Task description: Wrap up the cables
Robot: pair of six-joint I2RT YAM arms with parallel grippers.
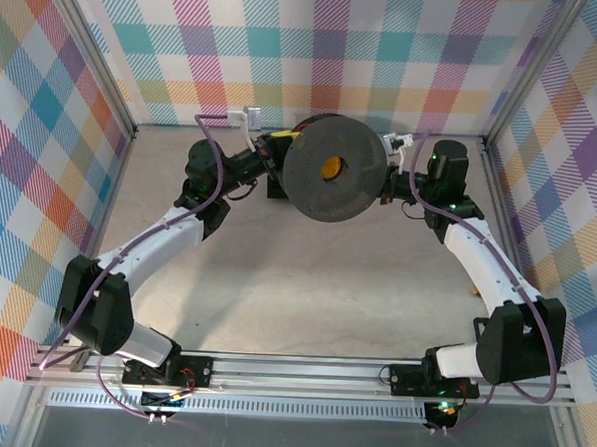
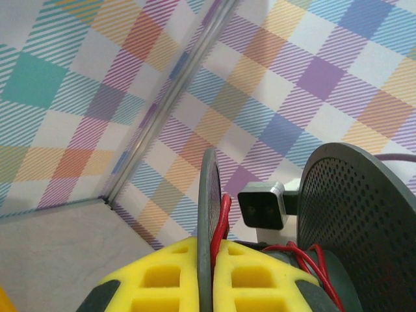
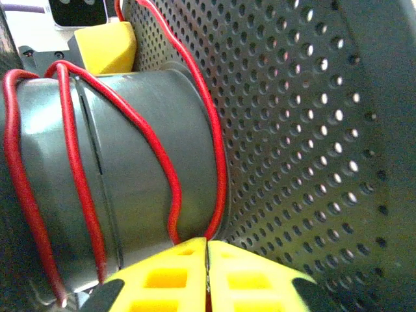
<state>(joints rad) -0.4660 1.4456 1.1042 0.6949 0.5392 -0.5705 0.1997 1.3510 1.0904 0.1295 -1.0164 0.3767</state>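
Red wire, fairly thick against the black spool, lies in loose loops around the spool's smooth grey hub. In the right wrist view we count several strands crossing the hub at a slant. One more climbs along the perforated flange and off the top edge of that view. Two strands drop to the bottom of the hub and meet the tips of the right gripper. Its yellow pads are pressed together with only a hairline seam between them, and the wire runs down into that seam, so we read it as pinched there, right against the hub and just beside the flange. From above we see the spool held up over the tan table, on edge with one round face toward the camera, between the two arms at the far end of the plaid-walled enclosure. In the left wrist view the left gripper is clamped on the thin rim of the nearer flange, one yellow pad on each side of it. The wire passes just to the right of that rim, touching it above the pads. More of it bunches low down by the far perforated flange, beside the pads but not between them.
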